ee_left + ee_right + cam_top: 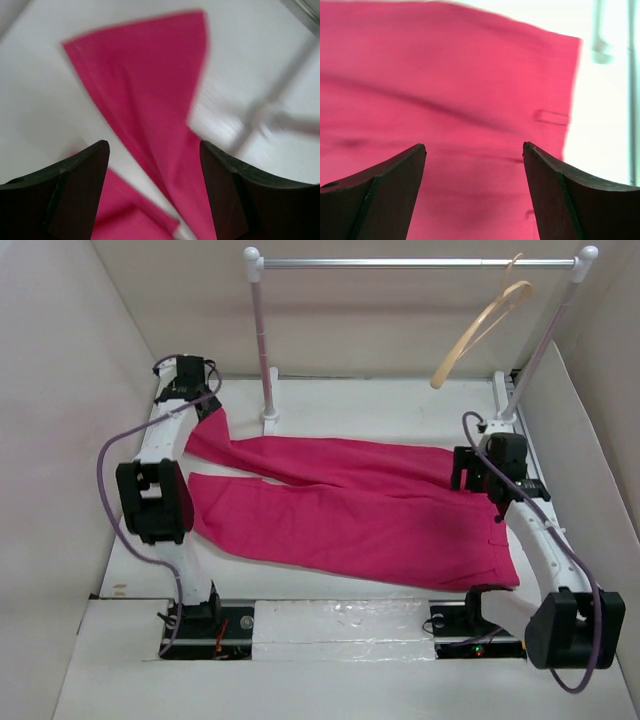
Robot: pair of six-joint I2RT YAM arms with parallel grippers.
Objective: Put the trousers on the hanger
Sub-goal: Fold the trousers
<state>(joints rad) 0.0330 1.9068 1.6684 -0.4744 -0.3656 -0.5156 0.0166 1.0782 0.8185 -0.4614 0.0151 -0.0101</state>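
The magenta-pink trousers point(340, 505) lie flat across the table, waist at the right, two legs reaching left. The tan wooden hanger point(480, 332) hangs by its hook from the rail at the upper right. My left gripper point(200, 400) is open above the far leg's end; in the left wrist view point(152, 147) the leg cloth point(150, 90) lies below between the dark fingers point(80, 185). My right gripper point(468, 472) is open above the waist; in the right wrist view point(474, 147) the waistband with a belt loop point(552, 117) lies below it.
A white-and-silver clothes rail point(415, 262) stands at the back on two posts, the left post's foot point(270, 420) next to the far trouser leg. White walls close in the table on the left, right and back. A taped strip point(340, 625) runs between the arm bases.
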